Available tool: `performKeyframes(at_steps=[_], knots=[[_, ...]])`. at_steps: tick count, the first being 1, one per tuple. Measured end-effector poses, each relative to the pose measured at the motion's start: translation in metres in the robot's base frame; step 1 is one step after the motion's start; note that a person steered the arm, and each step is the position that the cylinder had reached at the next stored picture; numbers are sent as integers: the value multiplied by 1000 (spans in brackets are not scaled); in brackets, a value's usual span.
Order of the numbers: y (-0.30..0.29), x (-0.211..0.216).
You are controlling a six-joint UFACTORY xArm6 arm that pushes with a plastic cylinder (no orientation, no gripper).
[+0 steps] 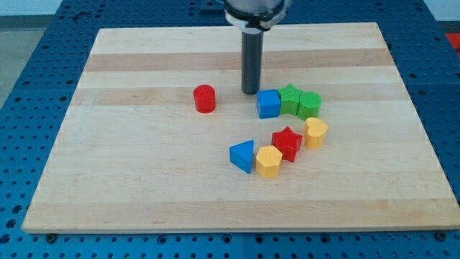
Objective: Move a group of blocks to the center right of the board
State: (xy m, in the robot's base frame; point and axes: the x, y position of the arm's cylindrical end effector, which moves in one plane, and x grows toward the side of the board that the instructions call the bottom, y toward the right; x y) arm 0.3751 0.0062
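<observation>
My tip stands on the board just left of and slightly above the blue cube, apart from it by a small gap. The blue cube touches a green star, which touches a green cylinder; these three form a row right of centre. Below them lie a yellow heart-like block, a red star, a yellow hexagon and a blue triangle in a curved line. A red cylinder stands alone to the tip's left.
The wooden board lies on a blue perforated table. The arm's dark rod comes down from the view's top centre.
</observation>
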Motion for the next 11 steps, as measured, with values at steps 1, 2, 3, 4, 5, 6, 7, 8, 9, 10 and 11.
performKeyframes(at_steps=[1, 2, 3, 4, 5, 6, 7, 8, 9, 10, 11], knots=[[-33, 8], [-33, 8], [-33, 34], [-33, 40], [-29, 39], [11, 36], [20, 36], [47, 36], [80, 35], [114, 31], [140, 27]])
